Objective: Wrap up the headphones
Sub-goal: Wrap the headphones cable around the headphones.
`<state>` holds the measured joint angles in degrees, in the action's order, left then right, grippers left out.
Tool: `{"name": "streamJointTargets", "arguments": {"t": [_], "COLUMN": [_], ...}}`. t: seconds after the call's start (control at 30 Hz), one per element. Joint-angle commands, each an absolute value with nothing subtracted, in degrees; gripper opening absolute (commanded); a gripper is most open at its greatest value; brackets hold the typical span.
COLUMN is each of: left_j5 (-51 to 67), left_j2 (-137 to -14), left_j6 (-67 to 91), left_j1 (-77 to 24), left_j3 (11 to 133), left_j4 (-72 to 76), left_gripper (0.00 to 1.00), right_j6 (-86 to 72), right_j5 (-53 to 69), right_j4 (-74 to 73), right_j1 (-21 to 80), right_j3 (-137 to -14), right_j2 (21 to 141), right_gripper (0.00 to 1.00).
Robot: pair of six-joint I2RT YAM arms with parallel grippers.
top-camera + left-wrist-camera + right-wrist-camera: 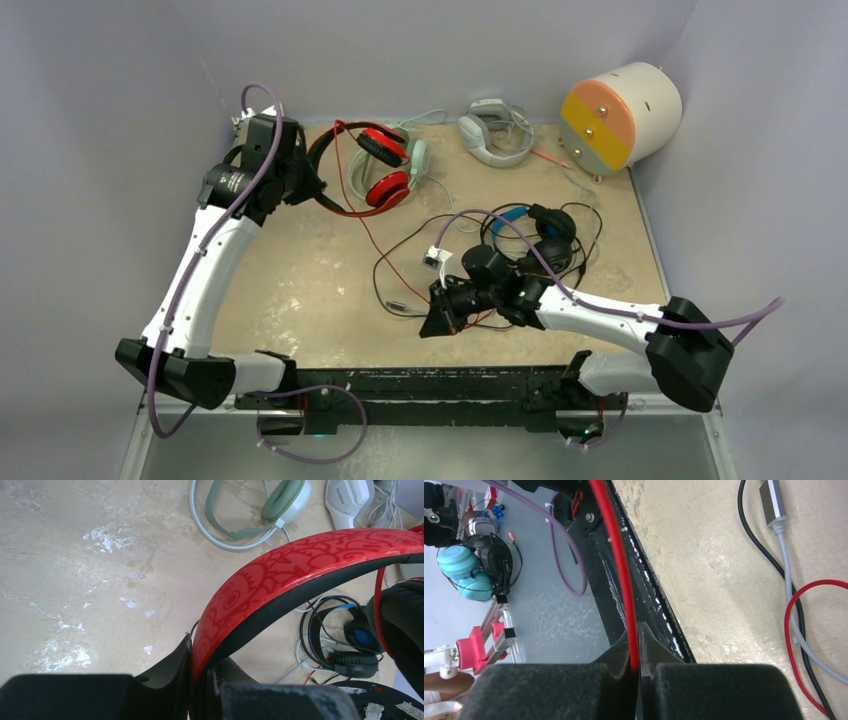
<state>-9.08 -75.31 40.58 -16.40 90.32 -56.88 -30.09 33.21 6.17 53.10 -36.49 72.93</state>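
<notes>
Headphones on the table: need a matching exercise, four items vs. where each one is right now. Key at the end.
Things:
1. red-and-black headphones
2. red cable
3. black-and-blue headphones
4. grey-white headset

Places:
A. pinched in the right gripper
B. at the far edge of the table, near the orange-and-yellow drum
C. headband clamped in the left gripper
D. lying amid loose cable, right of mid-table

Pairs: 1-C, 2-A, 3-D, 4-B
</notes>
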Motion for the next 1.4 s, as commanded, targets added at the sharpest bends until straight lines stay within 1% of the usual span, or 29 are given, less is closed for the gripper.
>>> {"name": "streamJointTargets", "arguments": {"t": [0.0, 0.07, 0.13, 0.27, 0.37, 0.43, 0.5, 0.53, 0.6, 0.63, 0.7, 0.73, 1.07, 1.2, 1.37], "left_j5": [-6.65, -6.24, -5.44, -3.89, -3.12, -2.73, -2.80, -2.84, -2.82, -2.75, -2.43, -2.35, -4.25, -3.67, -3.22], "left_j2": [-72.25, -71.72, -71.32, -71.16, -71.41, -71.52, -71.83, -72.12, -72.32, -72.41, -72.51, -72.51, -73.16, -73.13, -73.21], "left_j6": [37.27, 36.95, 36.68, 36.25, 35.91, 35.70, 35.60, 35.60, 35.60, 35.68, 35.68, 35.61, 36.00, 35.95, 36.12], "left_j1": [-16.06, -16.08, -16.08, -16.11, -16.16, -16.17, -16.11, -16.12, -16.17, -16.15, -16.17, -16.17, -16.17, -16.17, -16.17], "left_j3": [90.85, 90.96, 91.05, 91.29, 91.64, 91.88, 92.29, 92.55, 92.80, 92.89, 92.86, 92.75, 92.58, 93.02, 93.75], "left_j4": [-54.72, -54.76, -54.63, -54.49, -54.75, -54.87, -55.26, -55.47, -55.63, -55.63, -55.59, -55.55, -56.34, -56.38, -56.86], "left_gripper": [0.00, 0.00, 0.00, 0.00, 0.00, 0.00, 0.00, 0.00, 0.00, 0.00, 0.00, 0.00, 0.00, 0.00, 0.00], "right_j6": [-25.80, -24.93, -24.35, -23.17, -22.02, -21.44, -21.09, -20.89, -20.34, -19.96, -19.12, -18.81, -13.87, -13.06, -11.82], "right_j5": [32.13, 32.07, 31.92, 31.65, 31.10, 30.82, 30.24, 30.04, 29.49, 29.08, 28.24, 27.80, 25.23, 24.00, 23.93], "right_j4": [7.41, 8.52, 9.58, 10.50, 10.45, 10.37, 10.42, 10.57, 10.53, 10.44, 11.13, 11.69, 15.96, 21.90, 30.65], "right_j1": [53.15, 53.17, 53.17, 53.15, 53.14, 53.17, 53.12, 53.17, 53.15, 53.17, 53.17, 53.17, 53.19, 53.22, 53.18], "right_j3": [-38.67, -38.17, -37.72, -37.39, -37.85, -38.09, -38.34, -38.59, -39.49, -40.03, -40.77, -41.23, -49.84, -49.24, -47.03], "right_j2": [68.81, 67.81, 66.98, 65.65, 65.24, 65.09, 65.22, 65.34, 65.83, 66.17, 66.57, 66.61, 70.30, 72.03, 73.81], "right_gripper": [0.05, 0.11, 0.19, 0.23, 0.31, 0.40, 0.51, 0.57, 0.73, 0.78, 0.86, 0.88, 0.92, 0.92, 0.88]}}
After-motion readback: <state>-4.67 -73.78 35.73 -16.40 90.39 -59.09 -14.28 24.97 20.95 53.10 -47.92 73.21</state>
